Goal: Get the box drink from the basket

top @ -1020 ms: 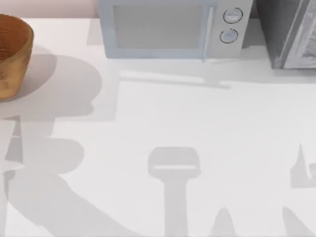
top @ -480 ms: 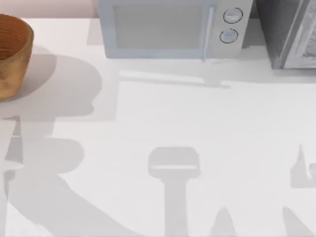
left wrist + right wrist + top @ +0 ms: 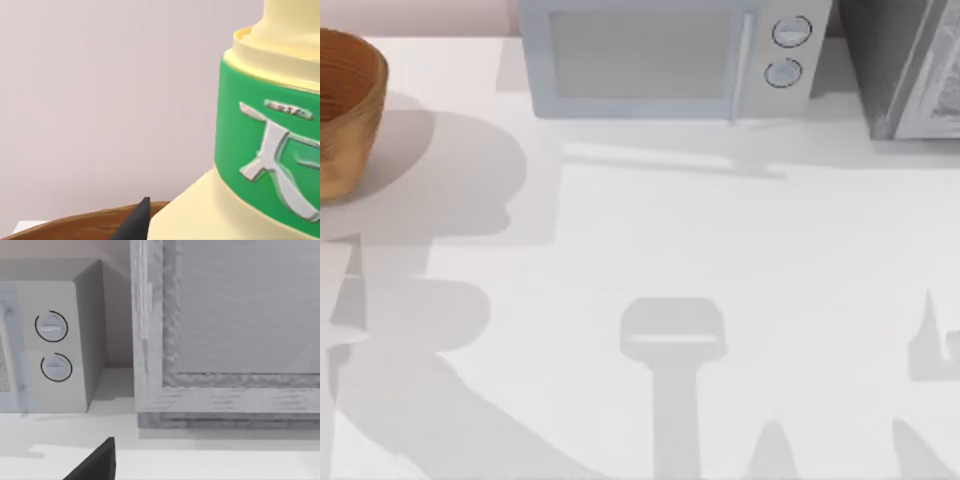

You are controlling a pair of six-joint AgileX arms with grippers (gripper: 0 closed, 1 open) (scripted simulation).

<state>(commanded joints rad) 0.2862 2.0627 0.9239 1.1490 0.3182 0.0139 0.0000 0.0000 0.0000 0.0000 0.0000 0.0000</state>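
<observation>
Your left wrist view puts the box drink (image 3: 260, 150) very close to the camera, its green band and pale-yellow shoulder looming above the brown rim of the basket (image 3: 85, 225). One dark finger tip of the left claw (image 3: 135, 222) pokes in beside the drink's base; whether that claw is wide, narrow or clamped on the drink you cannot tell. In the top view the basket (image 3: 345, 110) sits at the far left edge of the surface (image 3: 720, 260), left of the microwave (image 3: 660, 55). I judge you are at the grasp or lift step. Next, confirm the grip, then raise the drink straight up clear of the rim. The right claw (image 3: 95, 465) idles near the microwave, its opening likewise not readable
</observation>
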